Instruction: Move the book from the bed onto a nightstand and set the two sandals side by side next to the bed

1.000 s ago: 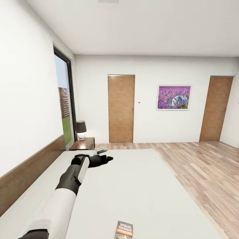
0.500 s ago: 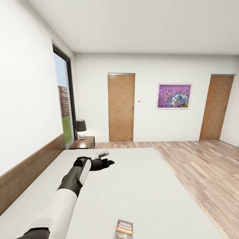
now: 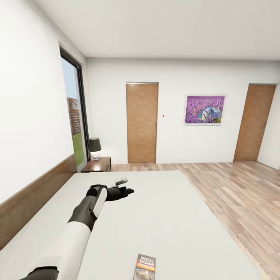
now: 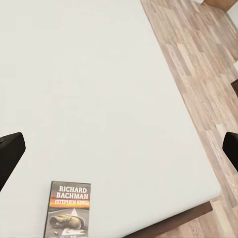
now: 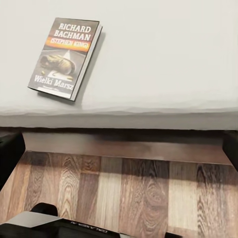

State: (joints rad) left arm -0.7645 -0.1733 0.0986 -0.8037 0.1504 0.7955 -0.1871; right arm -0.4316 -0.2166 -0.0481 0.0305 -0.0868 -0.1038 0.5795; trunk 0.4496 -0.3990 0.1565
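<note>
The left arm reaches straight forward over the bed, its left gripper held above the mattress with fingers wide apart and holding nothing. The book lies flat near the bed's front edge — cover up. The right gripper's fingers are apart too — low above the wooden floor beside the frame

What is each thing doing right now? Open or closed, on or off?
book: shut, lying flat on the bed, cover up
bed: bare except for the book
left gripper: open, holding nothing
right gripper: open, holding nothing
doors: both closed
lamp: on the nightstand, on or off unclear
</note>
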